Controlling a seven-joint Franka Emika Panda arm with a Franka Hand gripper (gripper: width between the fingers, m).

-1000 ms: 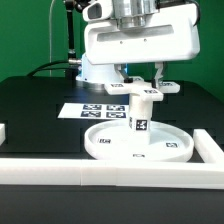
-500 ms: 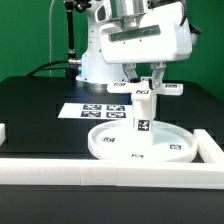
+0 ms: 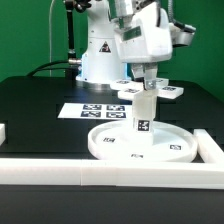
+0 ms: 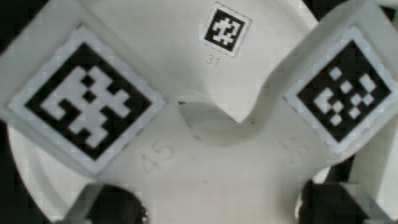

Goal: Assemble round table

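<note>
The large round rimmed disc (image 3: 108,150) lies flat near the table's front. The short thick cylinder (image 3: 143,118) stands upright at its middle, a tag facing the camera. The cross-shaped piece (image 3: 172,92) sits level on top of the cylinder. My gripper (image 3: 150,76) comes straight down on it, shut on the piece's middle. In the wrist view the cross-shaped piece (image 4: 214,150) fills the frame with two tags showing, a third being on the disc. My gripper (image 4: 222,205) shows one dark fingertip (image 4: 111,205) on each side of the white middle part.
The marker board (image 3: 95,110) lies flat behind the disc. A long white rail (image 3: 100,172) runs along the table's front. Short rail ends stand at the exterior view's left (image 3: 3,132) and right (image 3: 208,146). The robot base (image 3: 98,60) stands at the back.
My hand has turned about its vertical axis over the cylinder, from broadside to narrow side facing the camera. The cross-shaped piece has turned with it. Disc and cylinder stay in place.
</note>
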